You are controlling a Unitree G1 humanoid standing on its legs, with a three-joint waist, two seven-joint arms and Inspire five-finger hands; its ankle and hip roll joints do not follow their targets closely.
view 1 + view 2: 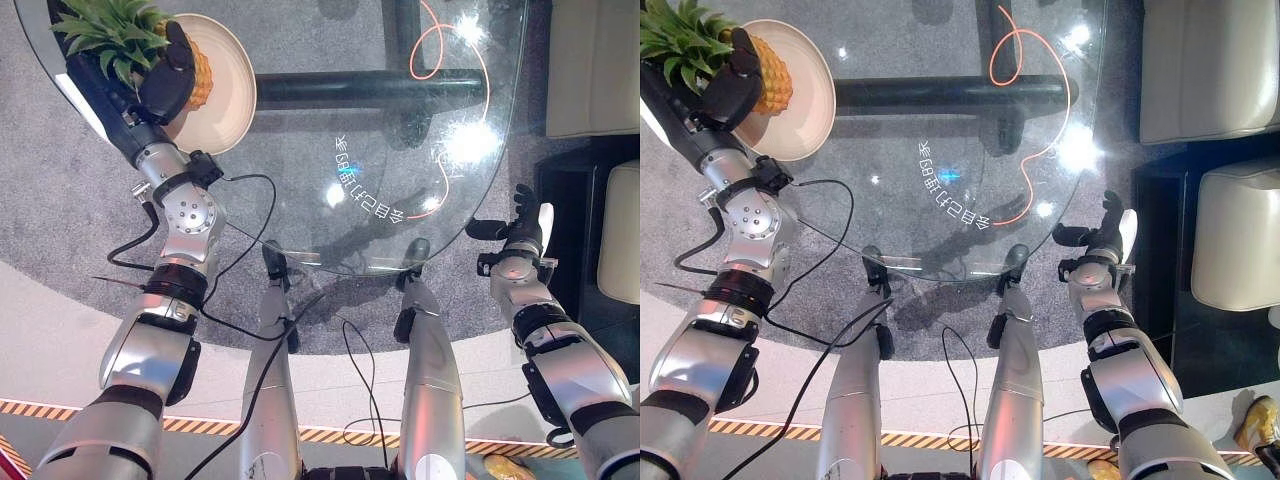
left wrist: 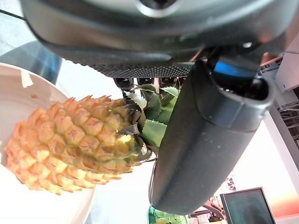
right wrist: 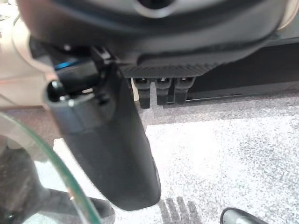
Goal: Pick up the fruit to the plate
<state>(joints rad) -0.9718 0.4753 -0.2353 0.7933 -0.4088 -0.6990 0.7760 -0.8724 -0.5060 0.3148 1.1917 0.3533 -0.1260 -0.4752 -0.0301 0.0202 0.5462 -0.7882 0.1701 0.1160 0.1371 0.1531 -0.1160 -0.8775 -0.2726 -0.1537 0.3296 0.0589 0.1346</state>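
Left hand (image 1: 168, 72) is open round the pineapple (image 1: 196, 75) where the leafy crown meets the fruit, thumb on one side and fingers on the other, as its wrist view shows. The pineapple stands upright on the cream plate (image 1: 232, 95) at the far left of the glass table (image 1: 400, 150), body over the plate's middle and crown pointing up. Its long axis runs roughly across the hand's grip. What remains, I judge, is to lift clear. Right hand (image 1: 1102, 232) hangs relaxed, fingers straight, off the table's right edge, well apart from the fruit.
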